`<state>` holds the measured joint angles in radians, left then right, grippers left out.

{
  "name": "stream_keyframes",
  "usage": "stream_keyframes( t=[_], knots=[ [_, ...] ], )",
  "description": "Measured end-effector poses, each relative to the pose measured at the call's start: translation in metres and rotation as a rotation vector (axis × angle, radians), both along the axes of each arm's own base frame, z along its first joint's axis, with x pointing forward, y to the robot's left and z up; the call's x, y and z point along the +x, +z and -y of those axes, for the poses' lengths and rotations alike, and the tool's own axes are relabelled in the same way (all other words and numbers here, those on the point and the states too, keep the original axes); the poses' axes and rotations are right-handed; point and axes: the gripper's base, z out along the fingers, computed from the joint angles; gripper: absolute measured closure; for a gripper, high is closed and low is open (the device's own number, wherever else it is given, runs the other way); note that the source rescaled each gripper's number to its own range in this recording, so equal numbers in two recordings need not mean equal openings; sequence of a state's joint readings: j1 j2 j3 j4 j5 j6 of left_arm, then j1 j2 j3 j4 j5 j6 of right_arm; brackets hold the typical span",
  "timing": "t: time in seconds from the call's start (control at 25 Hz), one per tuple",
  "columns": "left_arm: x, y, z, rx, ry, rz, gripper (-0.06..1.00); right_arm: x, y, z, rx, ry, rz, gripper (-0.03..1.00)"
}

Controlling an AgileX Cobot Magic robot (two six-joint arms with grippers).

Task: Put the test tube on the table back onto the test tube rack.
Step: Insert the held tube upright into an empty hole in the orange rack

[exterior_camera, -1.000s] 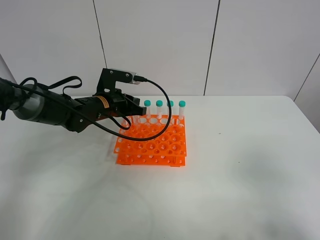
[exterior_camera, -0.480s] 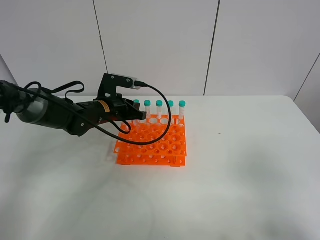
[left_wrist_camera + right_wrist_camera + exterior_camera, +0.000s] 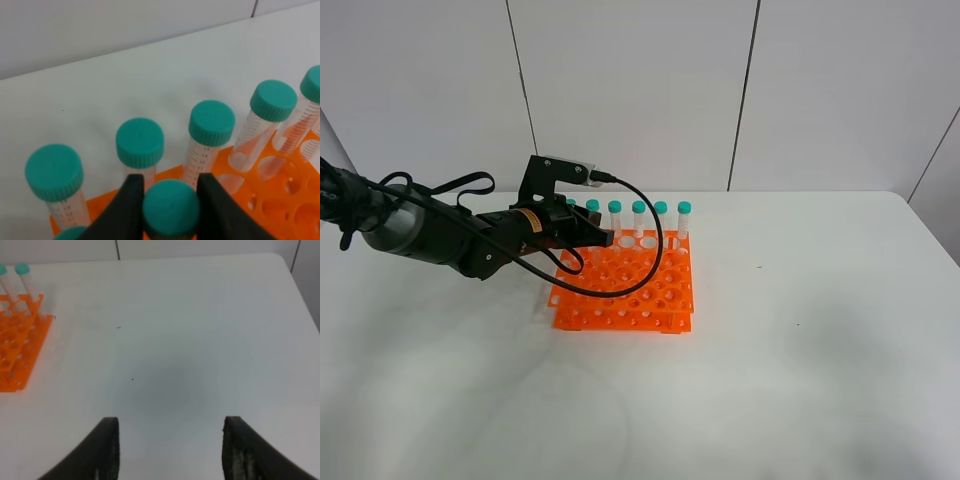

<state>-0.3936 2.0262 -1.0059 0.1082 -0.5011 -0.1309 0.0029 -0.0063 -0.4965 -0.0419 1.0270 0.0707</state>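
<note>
My left gripper (image 3: 171, 212) is shut on the teal cap of a test tube (image 3: 171, 206); the tube's body is hidden below the cap. It hangs over the back left part of the orange test tube rack (image 3: 625, 292), just in front of a row of several capped tubes (image 3: 212, 123). In the exterior high view the left gripper (image 3: 601, 238) sits low over the rack, beside that row (image 3: 638, 208). The right gripper (image 3: 170, 450) is open over bare white table (image 3: 190, 340), well to the right of the rack (image 3: 20, 352).
The white table (image 3: 800, 350) stretches wide to the right of and in front of the rack. A black cable (image 3: 655, 235) loops from the left wrist over the rack's top. A panelled wall stands behind the table.
The left gripper has come down with the tube, closer to the rack's top. The right gripper has not moved.
</note>
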Motion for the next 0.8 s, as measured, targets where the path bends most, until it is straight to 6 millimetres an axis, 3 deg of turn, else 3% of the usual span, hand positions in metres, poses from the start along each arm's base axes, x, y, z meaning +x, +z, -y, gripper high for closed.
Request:
stream_keyframes(
  t=[0.8],
  knots=[
    [-0.0012, -0.0008, 0.0015, 0.030, -0.036, 0.004, 0.94, 0.0000, 0.0000, 0.0000, 0.000, 0.000, 0.000, 0.38]
  ],
)
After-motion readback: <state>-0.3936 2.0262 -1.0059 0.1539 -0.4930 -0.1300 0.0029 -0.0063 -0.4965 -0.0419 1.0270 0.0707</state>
